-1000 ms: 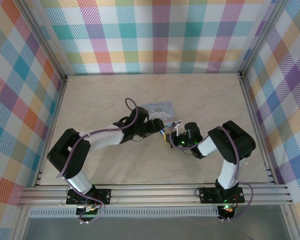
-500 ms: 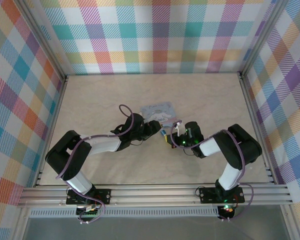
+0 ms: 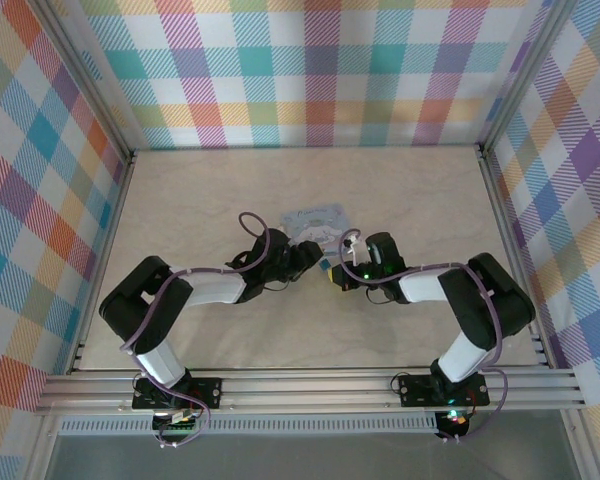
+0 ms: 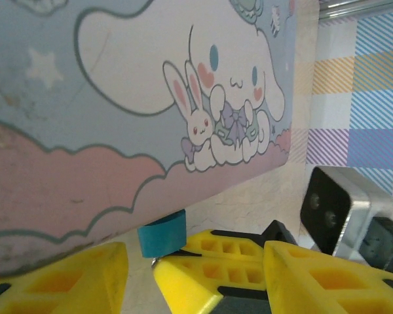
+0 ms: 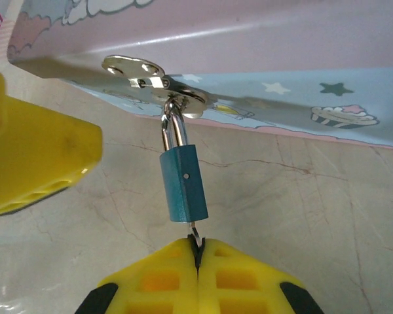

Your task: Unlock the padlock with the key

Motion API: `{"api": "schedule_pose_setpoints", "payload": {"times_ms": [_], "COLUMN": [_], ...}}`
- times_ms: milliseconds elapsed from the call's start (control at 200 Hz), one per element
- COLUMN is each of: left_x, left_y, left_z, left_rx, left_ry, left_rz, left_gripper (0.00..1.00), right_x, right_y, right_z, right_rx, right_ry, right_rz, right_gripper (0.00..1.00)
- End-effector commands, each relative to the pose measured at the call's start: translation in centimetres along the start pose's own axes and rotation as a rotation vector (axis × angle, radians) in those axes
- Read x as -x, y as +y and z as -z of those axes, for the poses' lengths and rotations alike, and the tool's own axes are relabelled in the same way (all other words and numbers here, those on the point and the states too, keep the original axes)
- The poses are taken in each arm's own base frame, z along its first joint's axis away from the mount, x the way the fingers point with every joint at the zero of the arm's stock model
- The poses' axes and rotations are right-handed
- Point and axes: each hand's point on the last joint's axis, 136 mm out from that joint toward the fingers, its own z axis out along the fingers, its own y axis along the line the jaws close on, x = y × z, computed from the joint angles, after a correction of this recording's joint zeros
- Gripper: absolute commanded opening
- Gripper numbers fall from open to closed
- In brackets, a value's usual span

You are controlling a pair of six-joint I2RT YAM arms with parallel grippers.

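While the key is meeting the padlock: the right tool [image 5: 198,252] is pinching the key [image 5: 194,234] between its fully closed fingers, and the silver end is touching the bottom of the padlock [image 5: 183,183]. I cannot tell how deep it is sitting.
Padlock place: the small teal body is hanging by its silver shackle from the hasp [image 5: 154,82] on the near edge of the light-blue box [image 5: 262,39]. It is lying just above the worktop [image 5: 301,216].
Deciding relation: the padlock is lying straight ahead of the right tool. Its long axis is running almost in line with the fingers, and the keyhole end is facing them.
Coming move, as I am judging: the key is probably needing a turn around this same axis, so the line between key and body is mattering most.
Nearer arm: the right one is already at the lock.
Left tool [image 3: 308,258]: its fingers [image 4: 52,281] are standing apart and gripping nothing. One of them is waiting just beside the padlock, close to the box edge.
Change from half a second ago: the right forearm is now stretching flatter toward the box and its wrist is sitting a little further from the bases. The box and the left tool are staying almost in the same place.
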Motion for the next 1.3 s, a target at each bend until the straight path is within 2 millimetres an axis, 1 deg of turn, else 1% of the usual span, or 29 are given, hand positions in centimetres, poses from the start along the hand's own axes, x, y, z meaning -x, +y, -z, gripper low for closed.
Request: {"api": "schedule_pose_setpoints", "payload": {"times_ms": [0,230,305,550,780,1140,1295], "left_x": [-0.4,-0.7,-0.7,-1.1,-1.2,-1.7,-1.8], "left_y": [-0.7,-0.2,0.0,0.7,1.0,1.1,1.2], "left_z": [-0.4,-1.0,-1.2,-1.6,-1.8,-2.5,-2.6], "left_rx": [-0.027,-0.026,-0.021,-0.005,-0.006,-0.015,-0.011], "left_ry": [-0.007,-0.002,-0.003,-0.001,-0.011,0.006,0.01], "left_rz": [0.014,0.061,0.076,0.15,0.198,0.22,0.227], "left_gripper": [0.56,0.55,0.54,0.51,0.49,0.41,0.41], "right_x": [0.3,0.9,0.8,0.2,0.5,0.9,0.9], "right_y": [1.2,2.2,2.4,2.5,2.8,3.4,3.4], "right_z": [0.6,1.3,1.4,1.3,1.3,1.1,1.1], "right_rx": [0.027,0.031,0.033,0.029,0.036,0.056,0.056], "right_ry": [0.038,0.074,0.095,0.15,0.159,0.174,0.17], "right_rz": [-0.043,-0.097,-0.126,-0.212,-0.259,-0.359,-0.404], "right_gripper": [0.02,0.01,0.01,0.02,0.02,0.02,0.02]}}
